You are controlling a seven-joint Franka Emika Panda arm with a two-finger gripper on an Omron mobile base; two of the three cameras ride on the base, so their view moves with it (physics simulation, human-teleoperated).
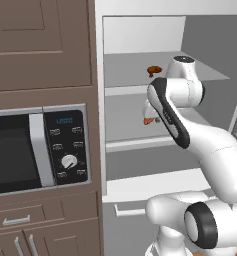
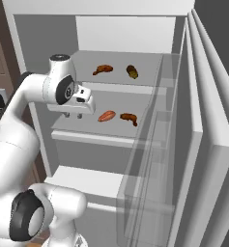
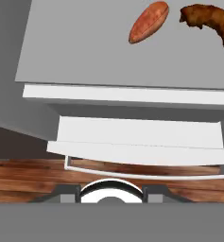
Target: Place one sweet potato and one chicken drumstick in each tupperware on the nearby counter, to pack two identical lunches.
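Observation:
Inside the open fridge, an orange sweet potato (image 2: 107,116) (image 3: 149,21) lies on the middle shelf with a brown chicken drumstick (image 2: 128,117) (image 3: 209,21) just right of it. On the upper shelf lie another drumstick (image 2: 103,70) (image 1: 153,70) and a darker, olive-brown lump (image 2: 132,71), maybe a second sweet potato. My gripper (image 2: 73,116) hangs at the front left of the middle shelf, left of the orange sweet potato and apart from it. Its fingers stand apart and hold nothing. The tupperwares and the counter are out of view.
The fridge door (image 2: 212,144) stands open to the right, with clear door bins. Below the shelves is a white drawer (image 3: 142,146), and wooden floor lies under it. Left of the fridge, a microwave (image 1: 35,150) is built into brown cabinets.

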